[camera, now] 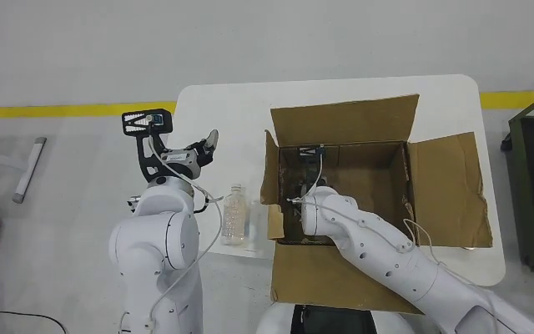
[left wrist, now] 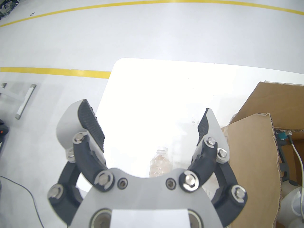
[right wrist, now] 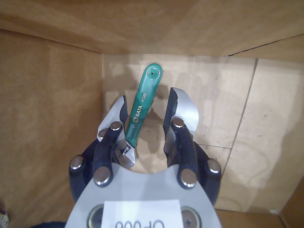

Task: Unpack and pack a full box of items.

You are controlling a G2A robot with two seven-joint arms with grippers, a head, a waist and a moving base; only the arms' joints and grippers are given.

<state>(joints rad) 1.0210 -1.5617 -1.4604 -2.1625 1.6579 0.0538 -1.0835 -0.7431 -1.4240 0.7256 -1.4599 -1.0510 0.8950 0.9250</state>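
One wrench (right wrist: 143, 100) lies in the box (right wrist: 166, 12) inside the open right tool (right wrist: 149, 97), so unpacking likely needs closing and lifting; left tool (left wrist: 146, 107) hangs open, empty.

Table (left wrist: 154, 96) glare blown white; box (right wrist: 47, 96) interior dim.

Top view: overhead, looking down on table (camera: 225, 108) and open box (camera: 350, 125). Left wrist view: raised near table's edge, facing across tabletop toward room floor (left wrist: 142, 36), sharing box wall and bottle (left wrist: 161, 164) with top view. Right wrist view: close inside box, facing its bottom
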